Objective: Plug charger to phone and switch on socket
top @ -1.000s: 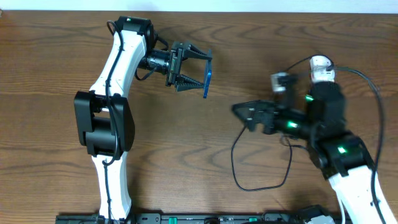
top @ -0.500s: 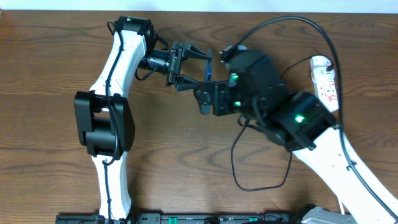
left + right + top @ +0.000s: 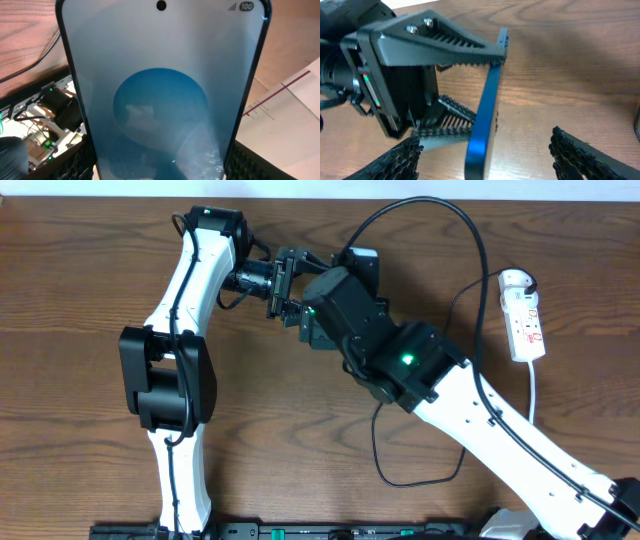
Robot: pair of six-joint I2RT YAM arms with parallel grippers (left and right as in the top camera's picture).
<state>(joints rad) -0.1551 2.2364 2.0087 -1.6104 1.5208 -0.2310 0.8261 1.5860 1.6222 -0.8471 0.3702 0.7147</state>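
My left gripper (image 3: 160,167) is shut on the phone (image 3: 160,100), whose light blue screen fills the left wrist view. In the right wrist view the phone (image 3: 482,117) shows edge-on as a blue strip, clamped between the left gripper's black fingers (image 3: 442,47) above the table. My right gripper (image 3: 492,157) is open and empty, one finger on each side of the phone's edge. In the overhead view the right gripper (image 3: 312,330) covers the phone. The charger (image 3: 385,465) lies in a loop on the table, its tip hidden. The socket (image 3: 525,315) lies at the far right.
The socket's white cord (image 3: 533,395) runs down the right side. A thick black robot cable (image 3: 440,215) arcs over the right arm. Wooden table (image 3: 80,280) all round. A black rail (image 3: 300,530) runs along the front edge.
My right arm has swung from the right side of the table leftwards up to the held phone, uncovering the socket. The left arm and phone have not moved.
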